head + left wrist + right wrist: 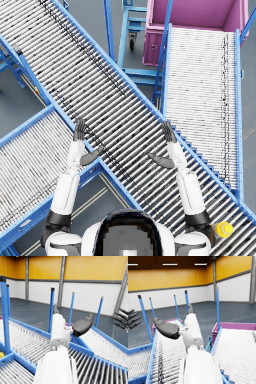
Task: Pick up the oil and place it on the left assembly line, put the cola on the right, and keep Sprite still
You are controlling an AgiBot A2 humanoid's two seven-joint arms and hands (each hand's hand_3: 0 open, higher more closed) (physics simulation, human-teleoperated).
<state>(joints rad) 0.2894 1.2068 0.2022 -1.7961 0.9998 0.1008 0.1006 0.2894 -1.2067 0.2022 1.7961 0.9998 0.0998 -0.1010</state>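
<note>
Yellow-capped item [223, 229] beside right arm [190, 192]; identity unclear

The head view looks steeply down onto the long slanted conveyor [115, 100] from well above. Each wrist view sits close behind its own forearm [56, 363], looking level across it toward the hall's yellow wall [87, 267]. All three share that conveyor.

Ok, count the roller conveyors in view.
3: the diagonal conveyor across the middle, the left conveyor at lower left, the right conveyor below the pink bin. More may lie off-frame.
</note>
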